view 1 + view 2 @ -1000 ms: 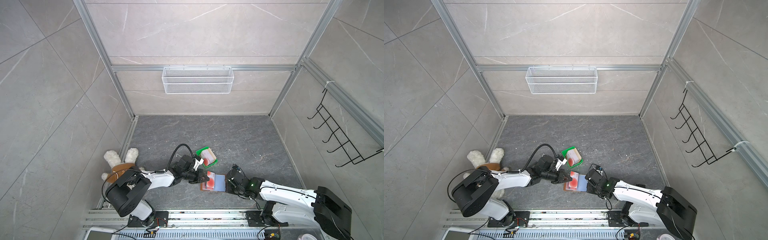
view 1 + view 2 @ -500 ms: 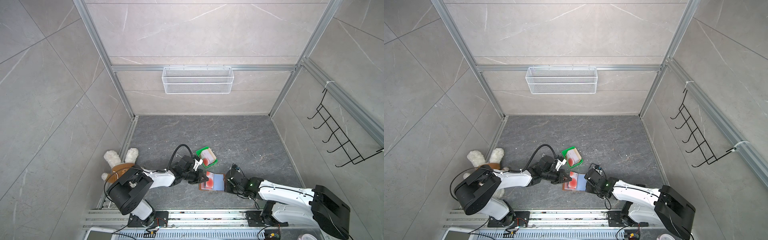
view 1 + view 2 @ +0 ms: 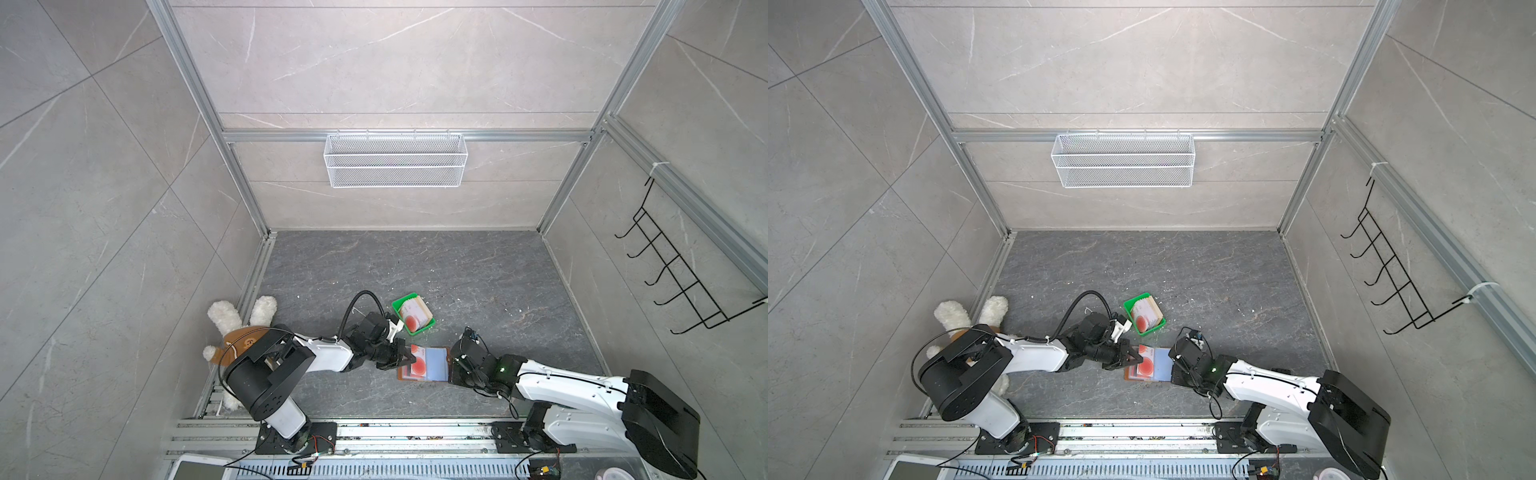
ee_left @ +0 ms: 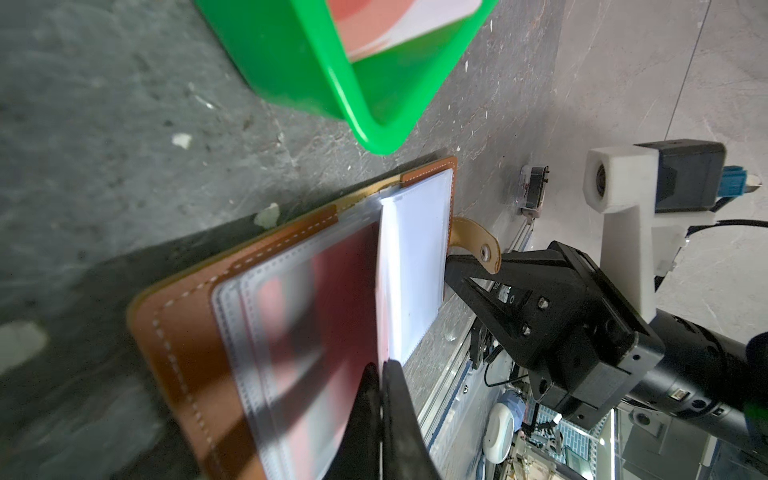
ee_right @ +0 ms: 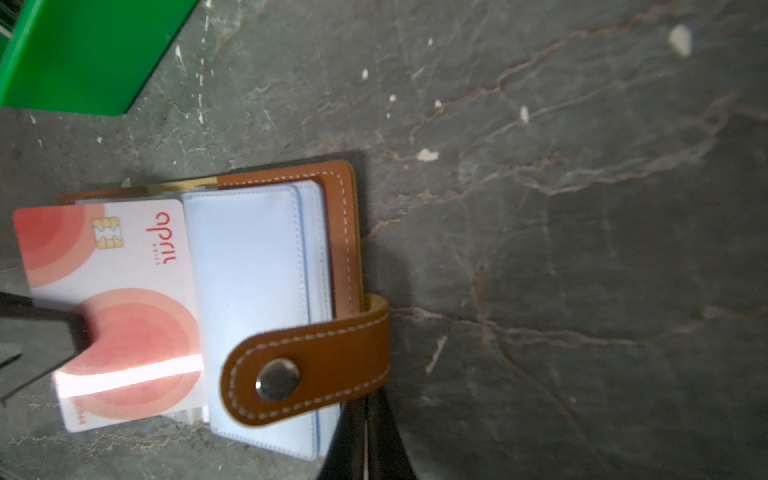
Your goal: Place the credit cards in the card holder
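One card holder (image 3: 437, 362), one green tray (image 3: 417, 331), one plush toy (image 3: 241, 320); credit cards (image 3: 413, 316) perhaps several.

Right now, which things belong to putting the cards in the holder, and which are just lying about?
Job in hand: credit card in the left fingers; card holder, lying open; remaining cards in the green tray.
Lying about: plush toy; wire basket; hook rack.

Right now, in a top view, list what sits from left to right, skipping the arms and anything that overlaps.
Stuffed toy → card holder → wall hooks. The green tray is left out: it overlaps the card holder.
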Motion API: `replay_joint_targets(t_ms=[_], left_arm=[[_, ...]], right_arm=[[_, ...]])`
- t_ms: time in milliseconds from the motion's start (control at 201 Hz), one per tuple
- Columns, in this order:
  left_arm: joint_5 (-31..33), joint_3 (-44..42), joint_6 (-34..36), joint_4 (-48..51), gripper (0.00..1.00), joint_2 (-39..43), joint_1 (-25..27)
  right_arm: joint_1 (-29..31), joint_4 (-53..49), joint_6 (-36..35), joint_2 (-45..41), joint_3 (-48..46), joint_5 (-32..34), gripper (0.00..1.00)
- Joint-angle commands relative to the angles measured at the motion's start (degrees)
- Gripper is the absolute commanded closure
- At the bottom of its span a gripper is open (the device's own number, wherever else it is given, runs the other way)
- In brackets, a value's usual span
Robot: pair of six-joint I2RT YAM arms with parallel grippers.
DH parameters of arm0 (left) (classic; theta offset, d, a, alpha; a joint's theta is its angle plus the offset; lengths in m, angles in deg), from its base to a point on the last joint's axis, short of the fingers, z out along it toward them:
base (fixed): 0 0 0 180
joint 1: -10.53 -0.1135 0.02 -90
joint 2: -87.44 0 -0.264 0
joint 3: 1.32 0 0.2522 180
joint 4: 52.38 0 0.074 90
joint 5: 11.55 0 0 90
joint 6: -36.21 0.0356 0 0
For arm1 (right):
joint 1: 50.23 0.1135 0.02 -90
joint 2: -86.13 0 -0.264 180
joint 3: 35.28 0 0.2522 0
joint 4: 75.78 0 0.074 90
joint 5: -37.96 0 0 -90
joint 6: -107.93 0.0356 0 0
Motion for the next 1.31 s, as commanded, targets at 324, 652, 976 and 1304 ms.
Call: replay_joint_targets(t_ms=[324,652,976,1304], left_arm=[[-2.63,0.76,-3.05,-5.66,1.00,-2.33,0.44],[-2.64,0.21,-3.19,-5.44,1.00,-2.39,0.79],[-3.11,-0.33,-3.17,-5.19,1.00,-2.87,0.79],[-4.82,-0.17,-2.55,-4.87,1.00,-3.28,0.74]], right_arm=[[-0.17,-1.53,-0.56,0.15,-1.42,1.40,0.93],[-0.17,-1.37,-0.56,0.47,-1.44,1.40,0.93],[-0.15,-2.09,-0.64,-0.19,-1.46,1.85,0.94],[-0.17,-2.13,-0.64,-0.24,-1.53,1.93,0.94]])
